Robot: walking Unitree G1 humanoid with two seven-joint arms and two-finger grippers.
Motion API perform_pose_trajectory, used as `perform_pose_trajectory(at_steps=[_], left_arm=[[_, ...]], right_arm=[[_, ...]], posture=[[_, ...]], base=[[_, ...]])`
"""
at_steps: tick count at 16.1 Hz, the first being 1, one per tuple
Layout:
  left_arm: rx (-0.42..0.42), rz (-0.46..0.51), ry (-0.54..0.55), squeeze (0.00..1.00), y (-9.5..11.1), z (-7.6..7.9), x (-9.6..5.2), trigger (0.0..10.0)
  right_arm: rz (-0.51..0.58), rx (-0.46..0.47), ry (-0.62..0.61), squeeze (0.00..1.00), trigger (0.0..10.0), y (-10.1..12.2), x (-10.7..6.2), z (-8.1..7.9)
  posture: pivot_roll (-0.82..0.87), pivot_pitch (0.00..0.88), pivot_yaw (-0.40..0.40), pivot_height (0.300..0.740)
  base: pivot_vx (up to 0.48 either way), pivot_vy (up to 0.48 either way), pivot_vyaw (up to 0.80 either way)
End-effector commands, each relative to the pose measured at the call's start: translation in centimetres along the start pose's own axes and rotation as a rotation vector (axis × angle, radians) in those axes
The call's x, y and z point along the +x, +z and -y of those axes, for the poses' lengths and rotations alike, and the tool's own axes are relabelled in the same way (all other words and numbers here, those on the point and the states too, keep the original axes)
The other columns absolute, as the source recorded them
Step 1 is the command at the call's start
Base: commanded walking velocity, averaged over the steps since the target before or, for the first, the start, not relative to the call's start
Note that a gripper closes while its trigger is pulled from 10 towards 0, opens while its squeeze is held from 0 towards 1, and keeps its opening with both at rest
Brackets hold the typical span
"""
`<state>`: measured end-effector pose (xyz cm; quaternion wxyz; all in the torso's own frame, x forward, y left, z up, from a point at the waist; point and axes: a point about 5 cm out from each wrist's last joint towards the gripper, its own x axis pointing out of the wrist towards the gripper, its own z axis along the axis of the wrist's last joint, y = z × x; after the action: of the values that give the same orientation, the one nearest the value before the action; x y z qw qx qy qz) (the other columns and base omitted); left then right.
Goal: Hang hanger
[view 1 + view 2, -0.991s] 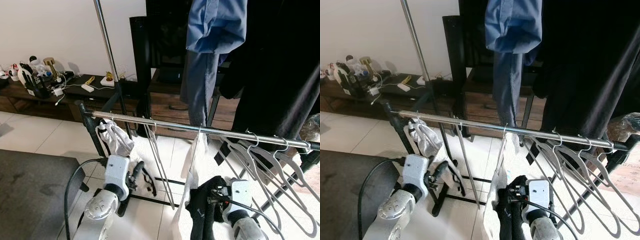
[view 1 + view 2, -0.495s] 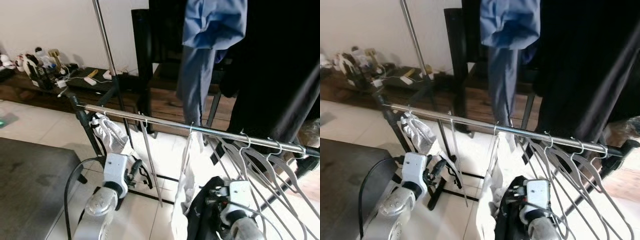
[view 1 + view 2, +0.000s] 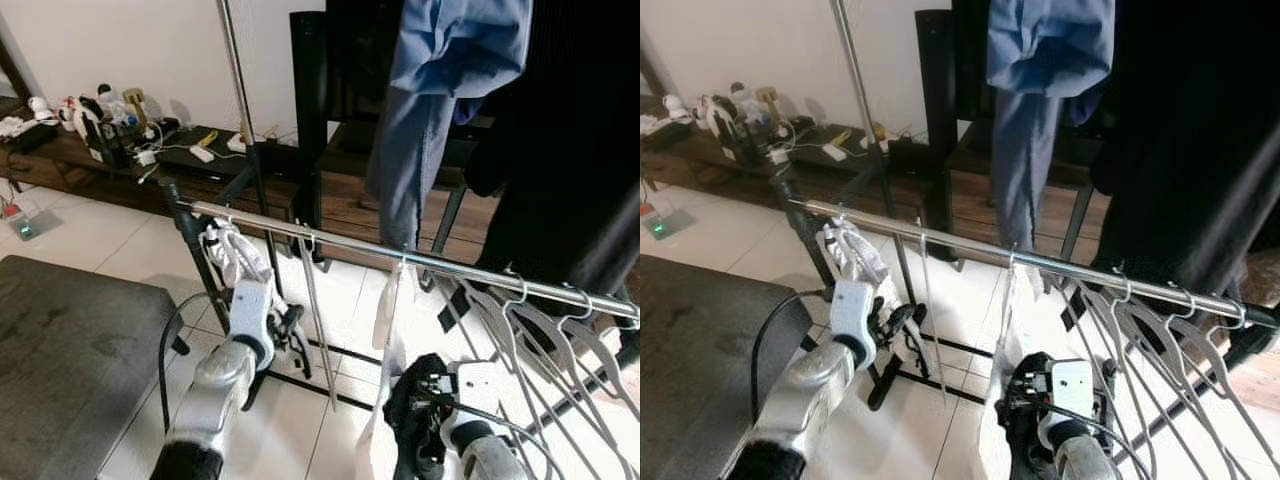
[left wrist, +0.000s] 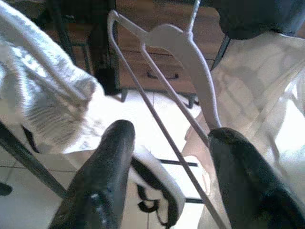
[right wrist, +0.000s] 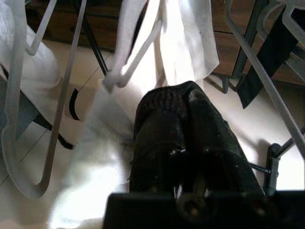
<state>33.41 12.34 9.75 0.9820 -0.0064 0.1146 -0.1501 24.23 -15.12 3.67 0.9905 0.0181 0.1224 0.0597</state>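
Observation:
A silver rail (image 3: 440, 266) runs across in front of me. On it hang a white knit cloth (image 3: 233, 258) at the left end, an empty white hanger (image 3: 316, 300), a white garment (image 3: 386, 310) and several empty hangers (image 3: 545, 330) to the right. My left gripper (image 3: 293, 324) is open, low beside the empty hanger; in the left wrist view that hanger (image 4: 186, 52) shows just beyond the spread fingers (image 4: 102, 181). My right gripper (image 3: 418, 410) sits below the white garment, shut on a black cloth (image 5: 174, 119).
A tall rack pole (image 3: 245, 110) rises behind the rail, with a blue shirt (image 3: 440, 100) and black clothes (image 3: 575, 130) hanging above. A dark grey seat (image 3: 60, 330) is at my left. A low wooden bench (image 3: 120, 165) with clutter lines the wall.
The camera has shifted. My left arm has reached down and forward, bringing its gripper closer to the empty hanger. The right gripper stays low with the black cloth.

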Motion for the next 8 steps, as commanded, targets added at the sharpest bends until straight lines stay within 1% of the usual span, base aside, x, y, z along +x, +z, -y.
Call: perform_pose_trajectory(at_steps=[1, 2, 3, 4, 6, 7, 8], left_arm=[[-0.023, -0.035, -0.014, 1.00, -0.5, 0.1, 0.2, 10.0], [-0.037, -0.045, -0.030, 0.51, -0.4, 0.3, 0.5, 10.0], [-0.107, -0.070, -0.111, 0.00, 0.0, 0.9, 1.0, 10.0], [-0.137, -0.090, -0.172, 0.00, 0.1, 1.3, 1.3, 10.0], [-0.138, -0.100, -0.211, 0.00, 0.2, 1.3, 1.3, 10.0], [-0.139, -0.099, -0.240, 0.00, 0.4, 1.1, 1.2, 10.0], [-0.143, -0.098, -0.244, 0.00, 0.5, 0.9, 1.2, 10.0]], right_arm=[[0.028, -0.005, -0.001, 0.00, 10.0, 0.7, -0.1, 0.0], [0.029, -0.005, -0.001, 0.00, 10.0, 0.7, -0.3, 0.0], [0.032, -0.005, -0.004, 0.00, 10.0, 0.7, -0.6, 0.0], [0.034, -0.004, -0.006, 0.00, 10.0, 0.8, -0.9, 0.0], [0.038, -0.001, -0.008, 0.00, 10.0, 0.8, -1.1, 0.0], [0.041, 0.003, -0.009, 0.00, 10.0, 0.9, -1.5, -0.1], [0.041, 0.005, -0.009, 0.00, 10.0, 0.9, -1.6, -0.1]], posture=[[-0.06, 0.139, -0.020, 0.740], [-0.06, 0.146, -0.020, 0.740], [-0.06, 0.168, -0.018, 0.740], [-0.06, 0.174, -0.017, 0.740], [-0.07, 0.185, -0.015, 0.740], [-0.07, 0.206, -0.009, 0.740], [-0.07, 0.206, -0.009, 0.740]], base=[[0.000, 0.000, 0.00], [0.000, 0.000, 0.00], [0.000, 0.000, 0.00], [0.000, 0.000, 0.00], [0.000, 0.000, 0.00], [0.000, 0.000, 0.00], [0.000, 0.000, 0.00]])
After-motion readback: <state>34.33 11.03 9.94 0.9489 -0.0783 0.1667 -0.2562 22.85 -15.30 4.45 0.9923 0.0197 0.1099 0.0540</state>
